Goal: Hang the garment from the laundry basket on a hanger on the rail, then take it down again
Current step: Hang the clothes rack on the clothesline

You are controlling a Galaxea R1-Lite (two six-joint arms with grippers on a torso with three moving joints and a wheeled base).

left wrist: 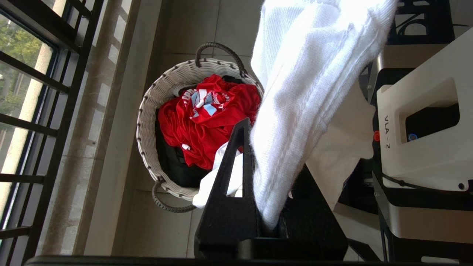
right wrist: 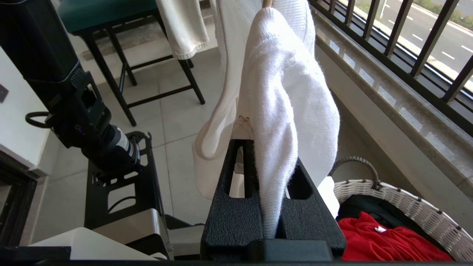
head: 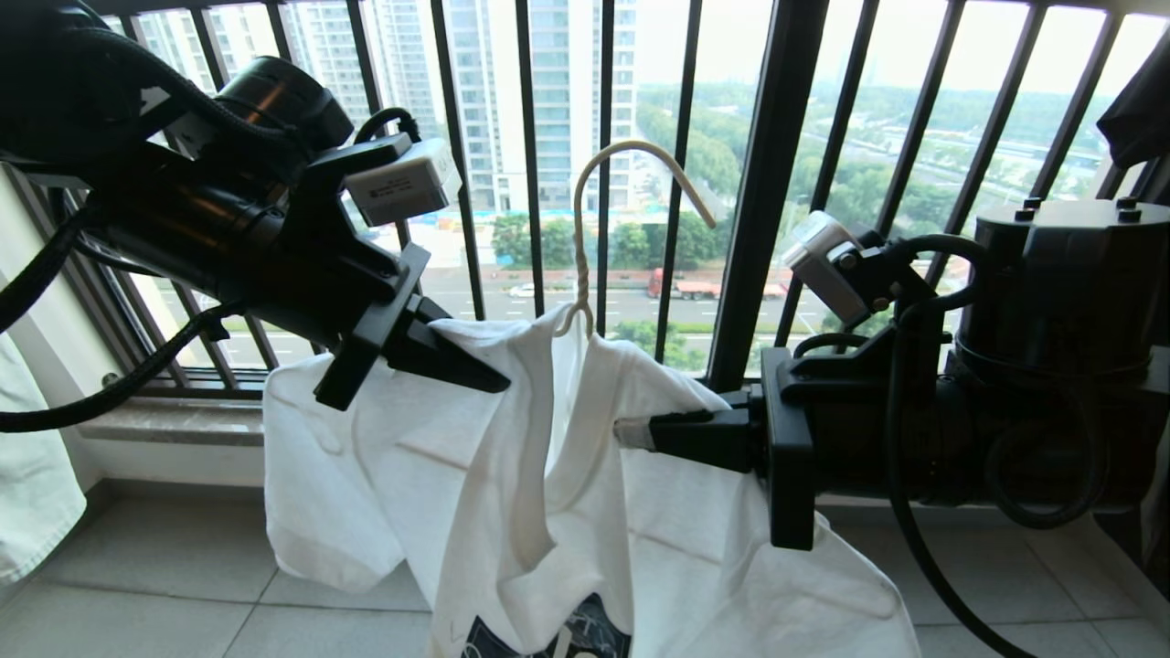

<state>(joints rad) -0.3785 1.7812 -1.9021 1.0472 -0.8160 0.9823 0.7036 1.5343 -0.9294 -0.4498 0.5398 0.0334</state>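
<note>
head view, left end effector [head: 489,376]: comes in from the left, fingers pinched together on the garment [head: 475,493] at its left shoulder
head view, right end effector [head: 631,431]: reaches in from the right, fingers clamped on the other shoulder of the tee
head view, hanger [head: 585,228]: cream wire one, hook sticking up free in front of the window railing [head: 777,183], arms tucked inside the tee, so the whole thing is held up between the two arms, not on any bar that i can see
head view, print: a bit of the dark blue square shows at the bottom edge
left wrist view, grip: white knit fabric [left wrist: 295,111] squeezed between the black fingers [left wrist: 236,162], pretty much fully closed
left wrist view, laundry basket [left wrist: 147,122]: down on the tiled floor by the window, red garment [left wrist: 207,118] and something black in it
right wrist view, grip: same deal, fabric [right wrist: 284,111] pinched tight between the fingers [right wrist: 236,207]
right wrist view, surroundings: basket rim [right wrist: 406,210] just below, green-seated stool [right wrist: 122,22] further back
</note>
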